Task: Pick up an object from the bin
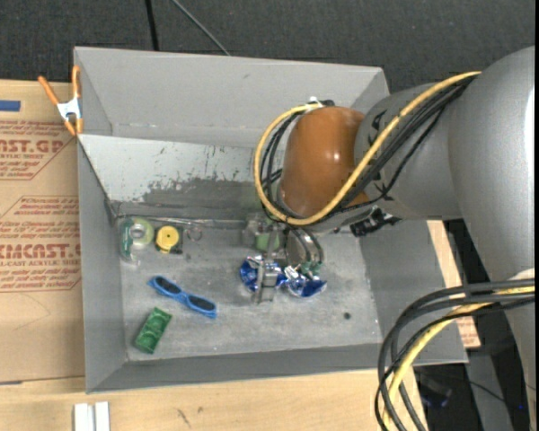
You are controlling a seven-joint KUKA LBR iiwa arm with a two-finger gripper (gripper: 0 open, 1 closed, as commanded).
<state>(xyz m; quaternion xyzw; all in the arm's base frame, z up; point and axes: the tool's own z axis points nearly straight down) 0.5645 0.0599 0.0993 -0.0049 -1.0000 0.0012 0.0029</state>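
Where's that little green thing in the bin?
In the camera view, the green block sits near the bin's lower left corner, just below the blue sunglasses.

One grey metal bin (pixel 229 106) was counted. Inside it, 5 loose items were made out, one of each kind, no duplicates.

- 1x yellow round disc (pixel 167 239), at back left.
- 1x pale greenish clear roll (pixel 136 237), just beside the disc, on its left.
- 1x blue elongated pc (pixel 183 296), shaped approx. like a pair of glasses, at front left.
- 1x green ribbed block (pixel 152 329), near the front-left corner.
- 1x crumpled blue-and-white item (pixel 296 283), at mid-right; whether it was one pc or several could not be told.

In addition, 1x small dark speck (pixel 346 314) was noted, kind not identifiable.
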